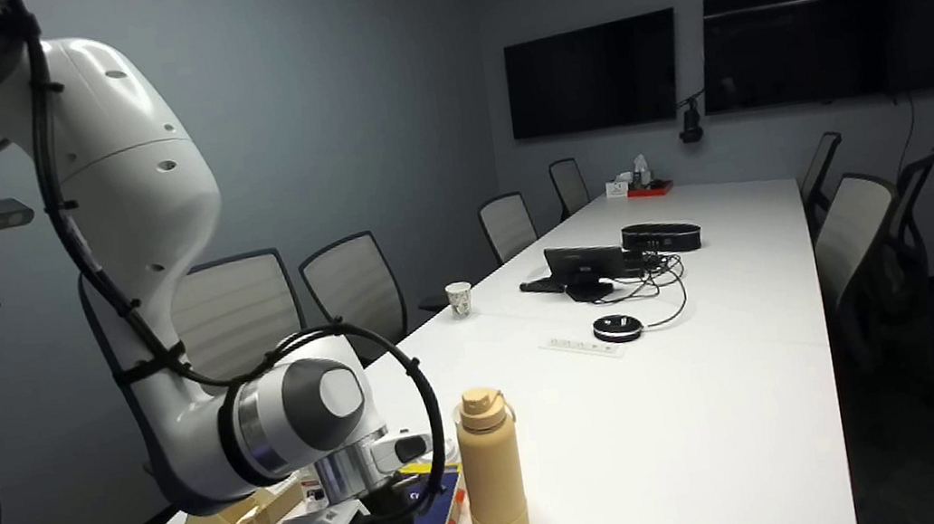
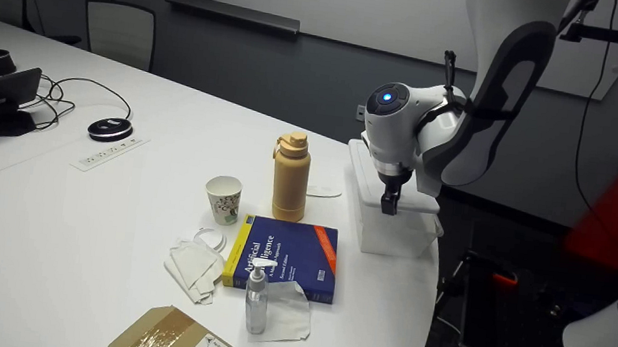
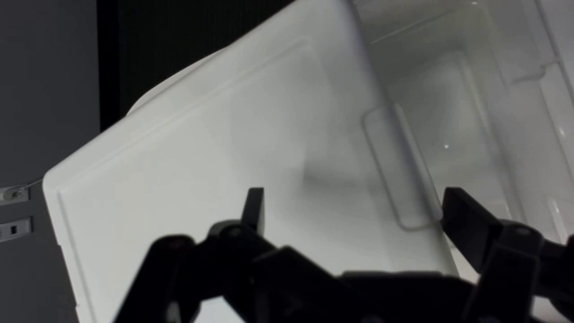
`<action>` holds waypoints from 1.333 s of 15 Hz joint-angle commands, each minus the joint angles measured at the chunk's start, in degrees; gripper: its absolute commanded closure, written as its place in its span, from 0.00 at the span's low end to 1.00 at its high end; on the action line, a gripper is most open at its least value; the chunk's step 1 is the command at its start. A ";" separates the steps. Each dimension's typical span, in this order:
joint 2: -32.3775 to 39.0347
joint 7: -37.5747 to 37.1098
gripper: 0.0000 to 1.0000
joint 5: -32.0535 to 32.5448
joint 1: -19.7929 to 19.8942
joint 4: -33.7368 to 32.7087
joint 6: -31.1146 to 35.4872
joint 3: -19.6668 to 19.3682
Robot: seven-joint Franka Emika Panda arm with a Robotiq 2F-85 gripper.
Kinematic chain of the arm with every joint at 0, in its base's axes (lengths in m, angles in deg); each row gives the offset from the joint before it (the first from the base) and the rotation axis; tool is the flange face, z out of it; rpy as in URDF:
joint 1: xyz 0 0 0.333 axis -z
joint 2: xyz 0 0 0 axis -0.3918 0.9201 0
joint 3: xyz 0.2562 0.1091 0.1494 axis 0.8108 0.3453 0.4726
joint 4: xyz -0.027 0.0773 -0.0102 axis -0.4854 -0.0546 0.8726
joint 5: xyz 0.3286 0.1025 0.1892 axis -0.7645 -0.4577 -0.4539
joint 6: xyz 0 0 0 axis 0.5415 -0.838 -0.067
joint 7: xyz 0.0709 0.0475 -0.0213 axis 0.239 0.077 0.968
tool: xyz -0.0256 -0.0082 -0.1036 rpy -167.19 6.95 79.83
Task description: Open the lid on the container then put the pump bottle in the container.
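There are two wall screens (image 1: 593, 75), one container (image 2: 398, 236), one book (image 2: 291, 253), one tan bottle (image 2: 290, 186) and one pump bottle (image 2: 256, 310)

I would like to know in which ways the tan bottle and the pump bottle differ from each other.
Colour: the tan bottle is opaque, while the pump bottle is clear.
Size: the tan bottle is taller and wider than the pump bottle.
Top: the tan bottle has a cap with a loop; the pump bottle has a white nozzle.
Shared: both stand upright near the book.
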 commanded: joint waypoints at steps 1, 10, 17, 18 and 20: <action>-0.30 -2.29 0.00 3.02 0.34 -0.65 0.47 -1.50; 1.01 -1.09 0.00 4.62 1.24 -3.08 1.43 -3.99; 0.83 -1.43 0.00 6.56 2.53 -4.95 1.06 -4.48; 0.71 -1.48 0.00 6.64 2.55 -5.08 0.96 -4.52; 0.35 -2.68 0.00 8.38 4.07 -5.76 -0.05 -3.27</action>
